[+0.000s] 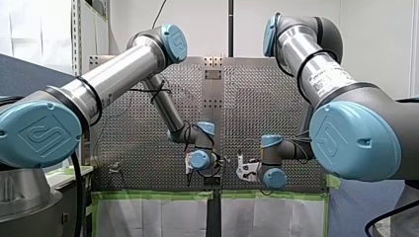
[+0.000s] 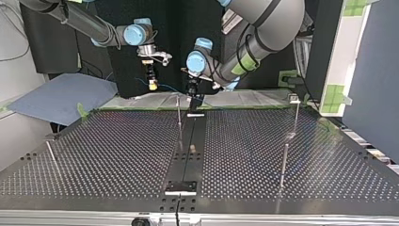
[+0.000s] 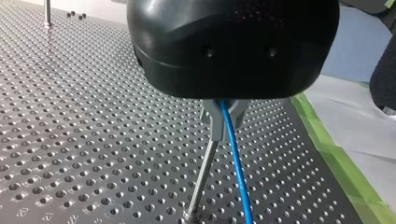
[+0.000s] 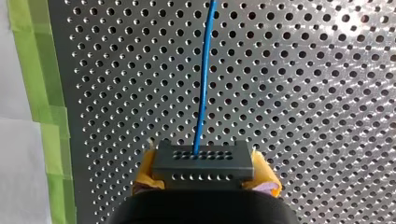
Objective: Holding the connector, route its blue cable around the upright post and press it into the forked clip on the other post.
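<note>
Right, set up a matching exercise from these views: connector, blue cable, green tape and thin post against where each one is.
1. connector
2. blue cable
3. green tape
4. thin post

A. along the edge of the perforated table
B. standing on that table
C. between the yellow pads of my right gripper
D. running out of the connector

Pairs: 1-C, 2-D, 3-A, 4-B

Shiny metal table [image 3: 93, 140], glossy blue cable [image 3: 236, 163], matt plastic connector [image 4: 203, 168]

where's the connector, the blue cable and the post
connector [image 4: 203, 163]: right wrist view, its holed front face
blue cable [image 4: 204, 84]: right wrist view, mid-run ahead of the connector
post [image 3: 202, 179]: left wrist view, middle of its shaft
</note>
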Available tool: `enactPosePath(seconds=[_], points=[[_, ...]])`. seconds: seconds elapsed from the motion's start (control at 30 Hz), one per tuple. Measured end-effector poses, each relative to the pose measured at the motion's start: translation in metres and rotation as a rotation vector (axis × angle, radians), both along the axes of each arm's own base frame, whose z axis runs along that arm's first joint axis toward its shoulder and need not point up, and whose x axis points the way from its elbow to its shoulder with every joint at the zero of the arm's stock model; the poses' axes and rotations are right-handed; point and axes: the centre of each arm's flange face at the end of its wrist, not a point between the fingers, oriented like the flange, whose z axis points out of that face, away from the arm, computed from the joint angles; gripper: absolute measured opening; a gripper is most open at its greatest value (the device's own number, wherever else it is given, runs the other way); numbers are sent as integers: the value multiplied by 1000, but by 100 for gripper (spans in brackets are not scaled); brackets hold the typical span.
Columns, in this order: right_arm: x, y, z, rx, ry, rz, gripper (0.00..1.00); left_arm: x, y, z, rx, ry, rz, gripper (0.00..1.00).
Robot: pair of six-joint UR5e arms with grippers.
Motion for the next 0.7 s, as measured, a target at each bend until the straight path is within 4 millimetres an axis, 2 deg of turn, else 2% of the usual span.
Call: enactPosePath(seconds=[0.37,0.7], points=[[-4,-3,-20,36,12,-9,0,1,0,0,-11,5,-7,0],[-6,-14,-19,53,21,-21,0,5,-1,2,-41,12,-19,0]])
